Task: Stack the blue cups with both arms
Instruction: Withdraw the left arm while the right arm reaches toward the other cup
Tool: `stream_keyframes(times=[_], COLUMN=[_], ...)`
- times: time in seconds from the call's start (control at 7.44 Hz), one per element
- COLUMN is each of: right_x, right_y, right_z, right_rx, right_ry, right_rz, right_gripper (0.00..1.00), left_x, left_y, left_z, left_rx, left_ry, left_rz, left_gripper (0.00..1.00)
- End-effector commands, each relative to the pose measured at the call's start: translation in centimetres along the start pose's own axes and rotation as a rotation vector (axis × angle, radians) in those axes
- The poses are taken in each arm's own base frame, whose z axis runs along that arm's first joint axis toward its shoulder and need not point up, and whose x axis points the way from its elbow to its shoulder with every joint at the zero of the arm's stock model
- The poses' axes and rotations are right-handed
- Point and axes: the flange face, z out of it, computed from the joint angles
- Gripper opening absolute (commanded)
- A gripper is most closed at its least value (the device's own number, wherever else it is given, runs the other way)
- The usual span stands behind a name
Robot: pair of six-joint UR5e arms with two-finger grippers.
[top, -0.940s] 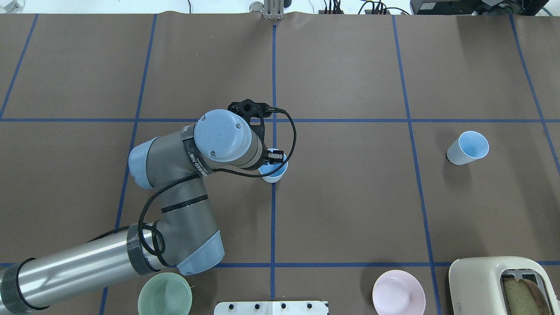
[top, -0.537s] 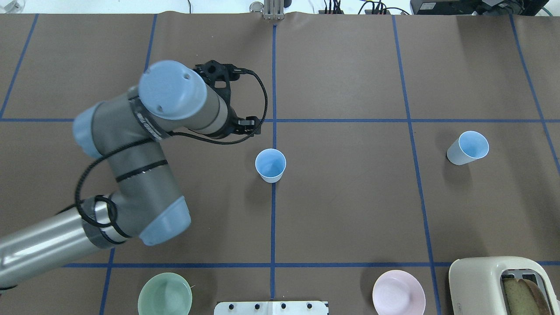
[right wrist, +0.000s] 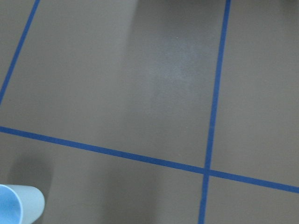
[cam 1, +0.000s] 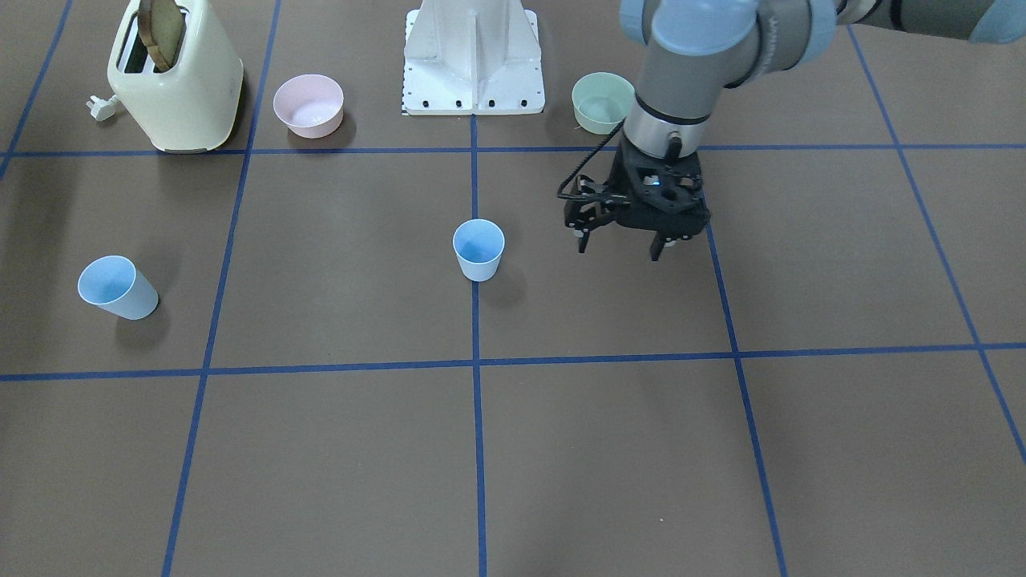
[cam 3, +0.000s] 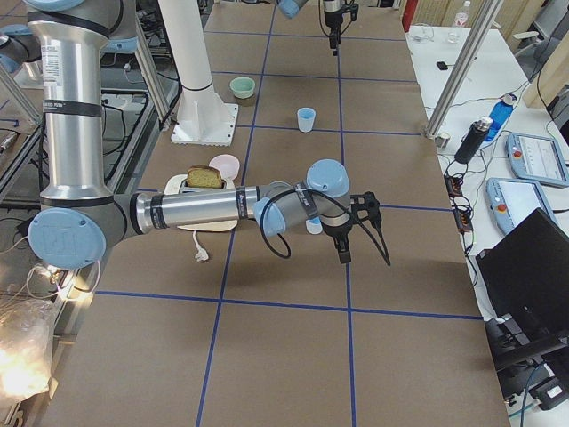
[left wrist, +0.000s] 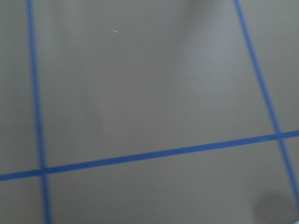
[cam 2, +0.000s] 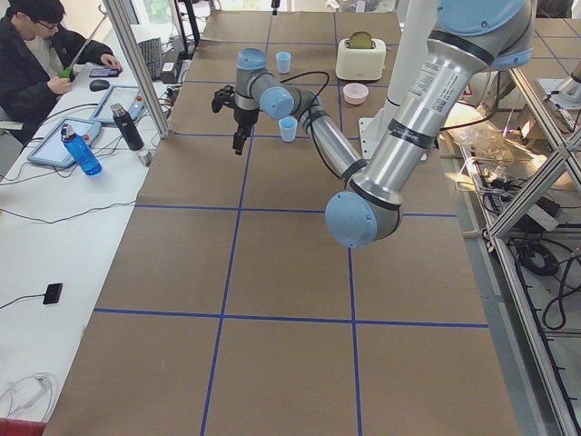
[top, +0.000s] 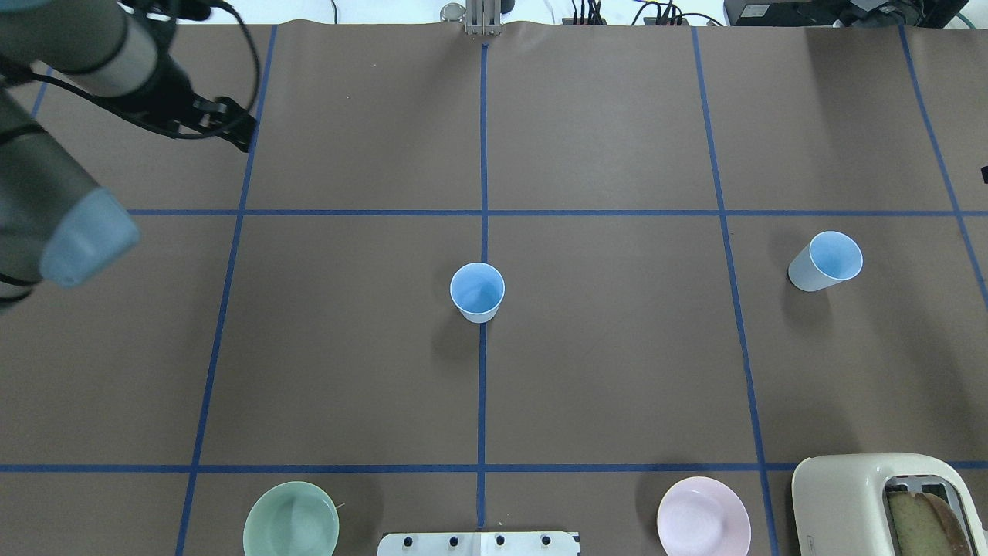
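Centrally, upright blue cup (top: 477,291) on grid line, bare brown table (top: 617,371) all round. Second blue cup (top: 824,261) far right, alone. Left gripper (cam 1: 621,240) hangs above table beside centre cup, fingers spread, empty. Right gripper (cam 3: 343,252) seen only from side: fingers spread open. No legible writing. Front view clearly shows left fingers; toaster (top: 888,502), pink bowl (top: 703,516), mint bowl (top: 291,519) line near edge.

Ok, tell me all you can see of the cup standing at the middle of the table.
The middle cup is a small, tapered, handleless tumbler, seemingly plastic, pale blue outside and brighter blue inside. It stands upright, mouth up and empty, on the blue centre tape line of the brown table. Nothing touches it; the left claw hangs off to one side, clear of it.
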Motion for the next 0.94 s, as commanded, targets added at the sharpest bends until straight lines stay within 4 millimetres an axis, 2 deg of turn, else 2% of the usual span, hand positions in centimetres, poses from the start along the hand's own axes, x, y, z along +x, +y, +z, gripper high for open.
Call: stream_keyframes(times=[0.0,0.13,0.27,0.4,0.54,0.67,0.81], right_x=[-6.7,-9.4,-10.7,-11.6,-12.0,-12.8,-13.5], right_y=[0.7,1.2,1.7,2.0,0.8,-0.7,-1.3], right_z=[1.3,1.5,3.0,4.7,6.2,8.0,9.5], right_rx=[-0.063,-0.108,-0.126,-0.139,-0.145,-0.159,-0.169], right_ry=[0.001,0.008,0.037,0.071,0.078,0.072,0.064], right_rz=[-0.025,-0.018,-0.041,-0.071,-0.093,-0.100,-0.115], right_gripper=[1.00,1.00,1.00,1.00,1.00,1.00,1.00], left_x=[-17.1,-26.2,-32.4,-37.9,-41.8,-44.6,-46.1], left_y=[0.2,1.1,2.1,4.4,5.6,10.8,13.0], left_z=[-3.3,-4.3,-2.5,1.0,0.2,2.3,3.0], left_rx=[-0.064,-0.091,-0.148,-0.202,-0.181,-0.186,-0.165], left_ry=[-0.081,-0.117,0.017,0.189,0.188,0.157,0.070], left_rz=[0.123,0.175,0.114,-0.053,-0.104,-0.112,-0.074], left_gripper=[0.99,0.99,0.99,0.99,0.99,0.99,0.99])
